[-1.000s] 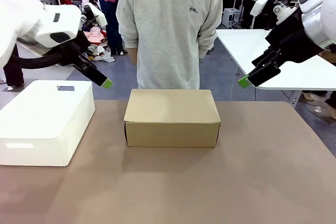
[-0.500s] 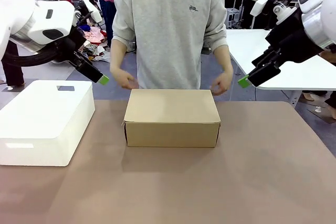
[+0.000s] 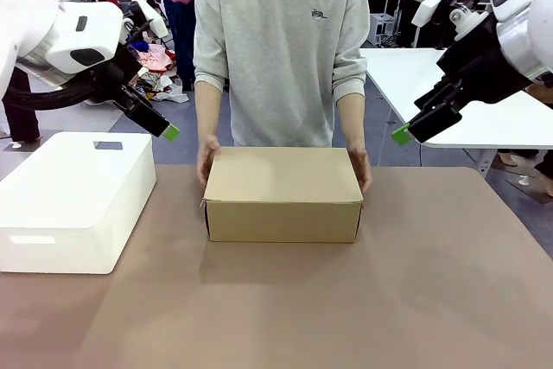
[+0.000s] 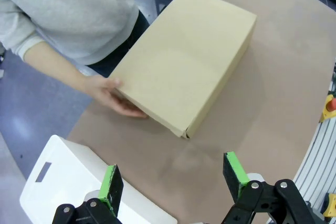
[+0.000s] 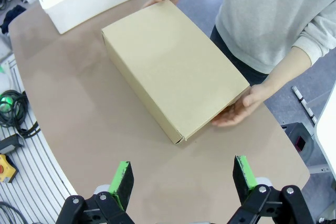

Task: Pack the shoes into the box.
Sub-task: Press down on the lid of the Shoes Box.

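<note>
Front view, brown cardboard box (image 3: 283, 192), lid shut

Blue-grey floor (image 3: 380, 131) behind the brown table (image 3: 432, 300) — white table (image 3: 406, 75) at right, clothing heap (image 3: 155, 62) at left.

The brown table (image 3: 432, 300) carries the closed box (image 3: 283, 192) and a white bin (image 3: 73, 200).

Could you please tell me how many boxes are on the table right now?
2: a closed cardboard box mid-table, held at both ends by the person, and a white bin on the robot's left.
</note>
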Robot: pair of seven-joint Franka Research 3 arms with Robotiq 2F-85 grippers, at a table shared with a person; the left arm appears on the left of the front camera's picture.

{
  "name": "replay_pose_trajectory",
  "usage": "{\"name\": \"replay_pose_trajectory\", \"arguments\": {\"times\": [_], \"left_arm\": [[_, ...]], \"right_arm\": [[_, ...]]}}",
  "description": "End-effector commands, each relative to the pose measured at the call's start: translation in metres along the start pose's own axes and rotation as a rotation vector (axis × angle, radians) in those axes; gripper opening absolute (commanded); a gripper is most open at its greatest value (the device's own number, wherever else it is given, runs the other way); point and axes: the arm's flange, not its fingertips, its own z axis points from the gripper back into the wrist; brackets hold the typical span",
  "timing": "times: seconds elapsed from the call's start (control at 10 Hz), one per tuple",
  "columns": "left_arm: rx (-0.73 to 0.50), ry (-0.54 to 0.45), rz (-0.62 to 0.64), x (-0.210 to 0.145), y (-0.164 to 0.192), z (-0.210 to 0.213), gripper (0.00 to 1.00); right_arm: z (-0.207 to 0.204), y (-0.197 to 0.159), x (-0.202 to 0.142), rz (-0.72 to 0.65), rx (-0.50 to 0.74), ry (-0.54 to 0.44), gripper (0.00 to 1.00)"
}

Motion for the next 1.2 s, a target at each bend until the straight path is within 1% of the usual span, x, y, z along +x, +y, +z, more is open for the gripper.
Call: {"name": "replay_pose_trajectory", "arguments": {"times": [0.0,1.1], "left_arm": [[-0.004,0.002,0.001,-0.0012,-0.0007,0.0012,1.00],[-0.004,0.002,0.001,-0.0012,-0.0007,0.0012,1.00]], "right_arm": [[0.0006,0.0001,0.0010,0.002,0.003,-0.002,1.00],[0.0006,0.0001,0.0010,0.002,0.003,-0.002,1.00]]}}
